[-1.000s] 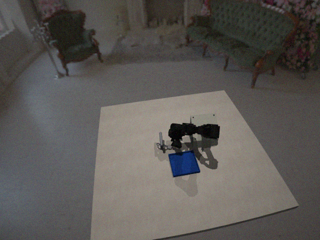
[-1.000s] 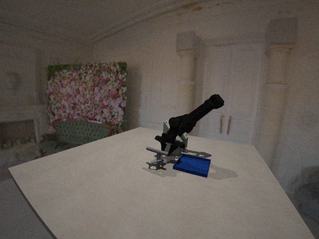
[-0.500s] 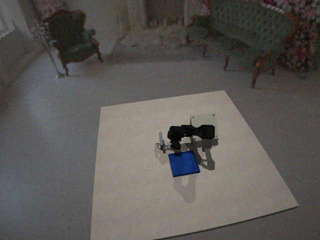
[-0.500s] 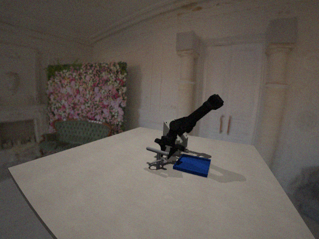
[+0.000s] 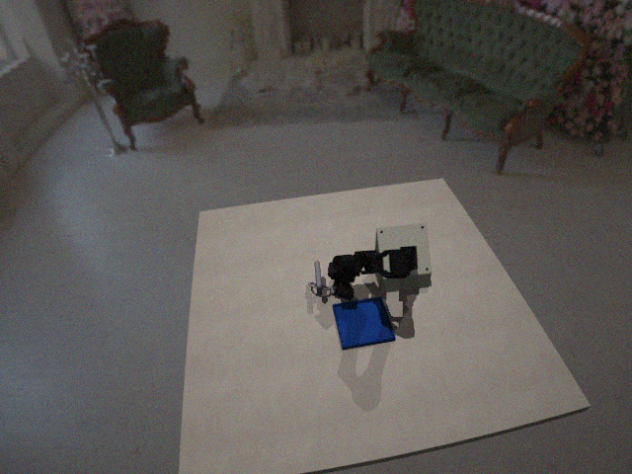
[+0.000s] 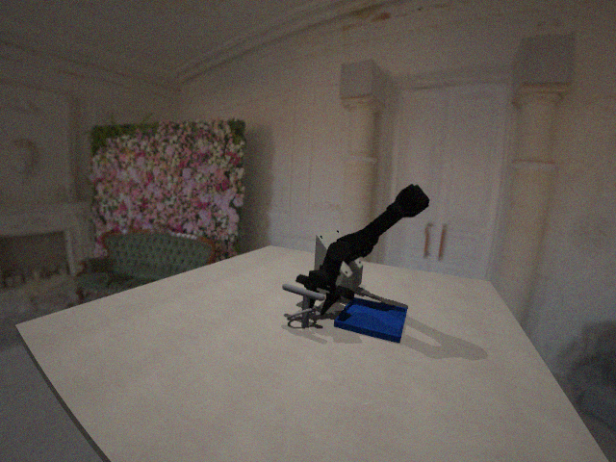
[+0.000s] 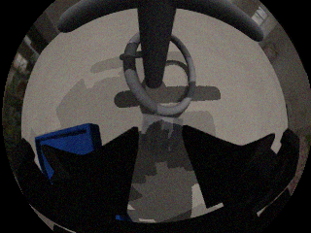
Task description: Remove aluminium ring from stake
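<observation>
The steel stake (image 5: 318,274) (image 7: 156,44) stands upright, its cross-bar (image 6: 303,291) on top. The aluminium ring (image 7: 134,86) (image 6: 299,313) is around the post, low and under the cross-bar; whether it is tilted is hard to tell. The pale tab (image 7: 162,121) reaches from the ring's near side towards my gripper (image 7: 159,131) (image 6: 319,309). My gripper is partly open, its fingertips on either side of the tab, with gaps visible beside it. The fingertips are dark and small in the top and exterior views. The blue tray (image 5: 363,326) (image 6: 373,320) (image 7: 73,143) holds no ring.
The tray lies close beside the stake, near my gripper. The cross-bar overhangs the ring. The pale arm base (image 5: 403,237) stands behind the tray. The arm casts shadows over the tray and the table top (image 5: 245,356).
</observation>
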Robot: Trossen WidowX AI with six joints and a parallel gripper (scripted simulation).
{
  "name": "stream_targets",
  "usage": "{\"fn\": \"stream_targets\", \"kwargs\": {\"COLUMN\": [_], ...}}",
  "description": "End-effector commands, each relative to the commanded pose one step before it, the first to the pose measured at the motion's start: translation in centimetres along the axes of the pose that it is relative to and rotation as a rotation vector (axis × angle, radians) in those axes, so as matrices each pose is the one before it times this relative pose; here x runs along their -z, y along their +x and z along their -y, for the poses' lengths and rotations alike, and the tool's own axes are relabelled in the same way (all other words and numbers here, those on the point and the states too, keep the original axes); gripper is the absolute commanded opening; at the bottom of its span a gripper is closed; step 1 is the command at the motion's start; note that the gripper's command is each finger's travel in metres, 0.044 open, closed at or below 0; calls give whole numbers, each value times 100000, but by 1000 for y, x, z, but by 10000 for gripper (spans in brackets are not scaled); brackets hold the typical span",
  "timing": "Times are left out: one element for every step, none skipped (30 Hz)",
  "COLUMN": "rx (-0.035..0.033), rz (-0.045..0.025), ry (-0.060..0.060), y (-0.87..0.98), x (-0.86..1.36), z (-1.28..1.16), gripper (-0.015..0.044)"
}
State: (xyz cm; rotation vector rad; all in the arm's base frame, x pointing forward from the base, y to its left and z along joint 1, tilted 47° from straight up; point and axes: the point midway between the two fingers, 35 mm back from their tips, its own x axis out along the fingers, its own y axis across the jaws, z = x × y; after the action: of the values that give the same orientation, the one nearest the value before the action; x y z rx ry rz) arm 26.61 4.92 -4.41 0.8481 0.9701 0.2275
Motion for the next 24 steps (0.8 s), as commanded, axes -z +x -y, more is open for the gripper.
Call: {"fn": "stream_targets", "kwargs": {"rx": [83,-106,0,0,0,0,0,0,0,0,0,0,0,0,0,0,0,0,0,0,0,0,0,0], "rz": [215,-264,0,0,0,0,0,0,0,0,0,0,0,0,0,0,0,0,0,0,0,0,0,0], "ry": [486,-466,0,0,0,0,0,0,0,0,0,0,0,0,0,0,0,0,0,0,0,0,0,0], "y": [493,-367,0,0,0,0,0,0,0,0,0,0,0,0,0,0,0,0,0,0,0,0,0,0], "x": [36,-5,0,0,0,0,0,0,0,0,0,0,0,0,0,0,0,0,0,0,0,0,0,0], "z": [2,-4,0,0,0,0,0,0,0,0,0,0,0,0,0,0,0,0,0,0,0,0,0,0], "gripper": [200,193,187,180,173,167,160,153,147,140,133,127,120,113,107,100,93,87,80,73,67,60,53,47]}}
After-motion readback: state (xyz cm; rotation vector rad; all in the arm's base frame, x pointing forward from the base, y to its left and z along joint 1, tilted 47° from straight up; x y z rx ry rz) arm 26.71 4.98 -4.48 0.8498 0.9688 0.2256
